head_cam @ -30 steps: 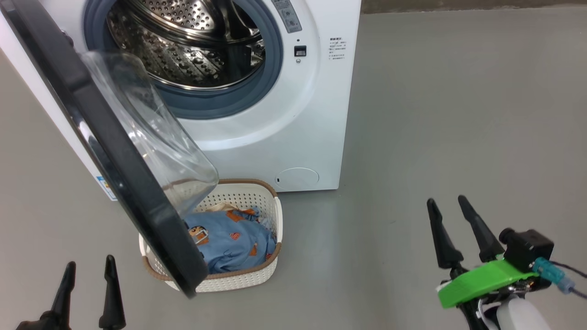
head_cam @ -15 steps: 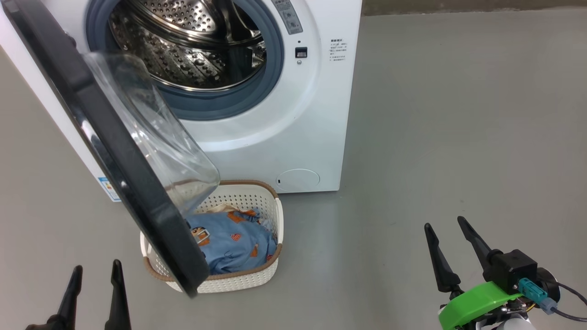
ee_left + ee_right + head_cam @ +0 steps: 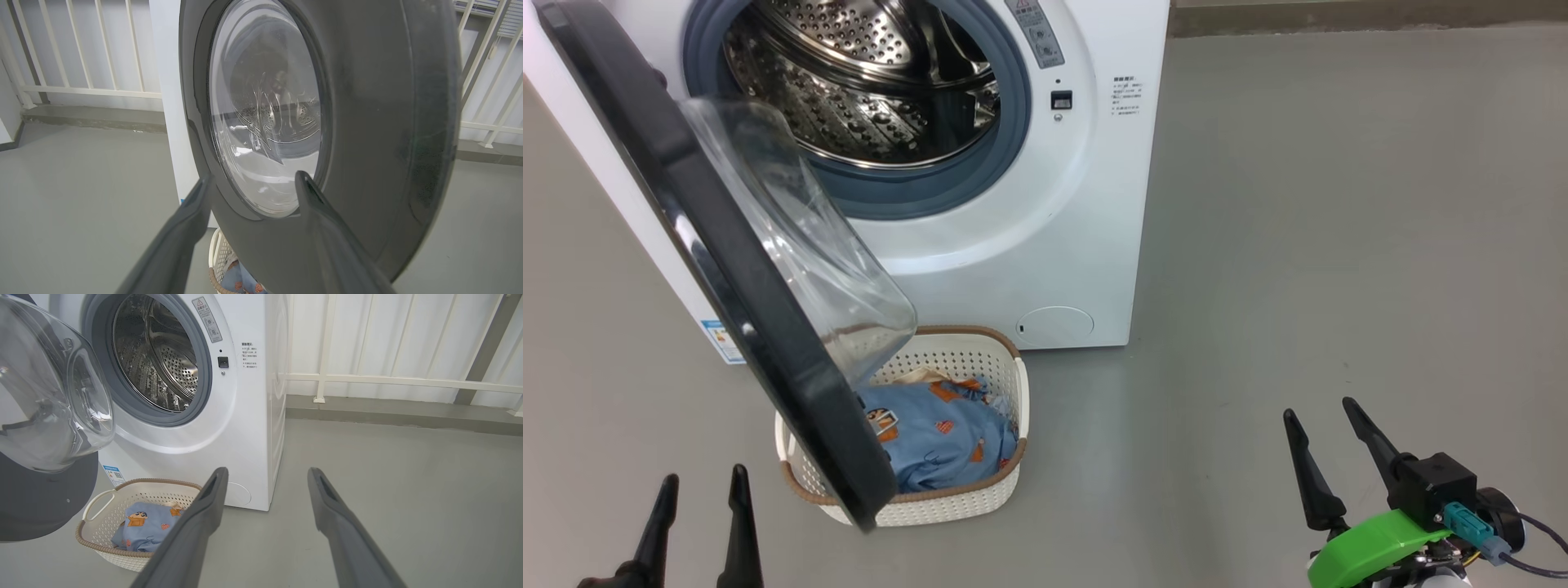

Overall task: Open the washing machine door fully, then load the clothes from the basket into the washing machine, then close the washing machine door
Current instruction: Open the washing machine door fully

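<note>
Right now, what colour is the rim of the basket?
The basket rim is brown, woven-looking; the right wrist view shows it best.

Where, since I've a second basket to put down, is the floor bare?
Bare grey floor spreads right of the washing machine and basket, up to the right gripper. Another patch lies left of the open door, ahead of the left gripper. Crowded: before the drum, where the door overhangs the basket of clothes.

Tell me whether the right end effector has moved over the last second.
Yes. In the head view the right end effector has dropped lower, pulling back from the washing machine, far more than the slight camera shift accounts for.
</note>
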Robot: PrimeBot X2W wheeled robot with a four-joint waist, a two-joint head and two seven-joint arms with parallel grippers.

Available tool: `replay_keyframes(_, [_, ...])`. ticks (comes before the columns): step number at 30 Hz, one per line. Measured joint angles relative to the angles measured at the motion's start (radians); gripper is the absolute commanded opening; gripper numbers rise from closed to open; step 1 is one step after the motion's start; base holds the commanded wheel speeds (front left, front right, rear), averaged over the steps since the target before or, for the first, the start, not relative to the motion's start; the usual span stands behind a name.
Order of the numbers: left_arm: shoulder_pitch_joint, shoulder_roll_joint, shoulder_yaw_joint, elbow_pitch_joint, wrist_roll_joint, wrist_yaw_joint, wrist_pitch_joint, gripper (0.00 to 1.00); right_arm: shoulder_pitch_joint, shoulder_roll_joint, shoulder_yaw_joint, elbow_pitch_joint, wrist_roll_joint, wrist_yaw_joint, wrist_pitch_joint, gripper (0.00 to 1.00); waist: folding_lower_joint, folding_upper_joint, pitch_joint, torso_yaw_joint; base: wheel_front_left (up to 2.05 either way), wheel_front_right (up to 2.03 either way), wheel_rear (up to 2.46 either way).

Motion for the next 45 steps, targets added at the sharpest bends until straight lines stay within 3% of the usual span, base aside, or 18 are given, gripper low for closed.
replay_keyframes(17, [0.001, 0.000, -0.006, 0.017, 0.002, 0.000, 0.000, 1.00, 0.013, 0.000, 0.000, 0.005, 0.001, 0.000, 0.000, 1.00, 0.0000, 0.0000, 0.000, 0.000, 0.00, 0.00, 0.00])
replay_keyframes(18, [0.001, 0.000, -0.006, 0.017, 0.002, 0.000, 0.000, 0.56, 0.013, 0.000, 0.000, 0.005, 0.001, 0.000, 0.000, 1.00, 0.0000, 0.0000, 0.000, 0.000, 0.00, 0.00, 0.00])
replay_keyframes(19, [0.001, 0.000, -0.006, 0.018, 0.002, 0.000, 0.000, 0.00, 0.013, 0.000, 0.000, 0.005, 0.001, 0.000, 0.000, 1.00, 0.0000, 0.0001, 0.000, 0.000, 0.00, 0.00, 0.00])
replay_keyframes(27, [-0.001, 0.000, 0.001, -0.045, 0.012, 0.000, 0.000, 0.00, 0.013, 0.001, -0.002, 0.006, 0.004, 0.000, 0.000, 1.00, 0.0000, 0.0000, -0.001, 0.003, 0.00, 0.00, 0.00])
replay_keyframes(38, [-0.093, 0.000, 0.022, -0.408, 0.031, -0.001, -0.005, 0.00, 0.013, 0.001, -0.006, 0.009, 0.004, 0.000, 0.000, 1.00, 0.0000, 0.0001, 0.000, 0.009, 0.00, 0.00, 0.00])
replay_keyframes(45, [-0.107, 0.038, -0.111, -0.534, 0.059, -0.001, -0.006, 0.00, 0.013, 0.001, -0.003, 0.013, 0.004, 0.000, 0.000, 1.00, 0.0000, 0.0000, 0.002, 0.001, 0.00, 0.00, 0.00])
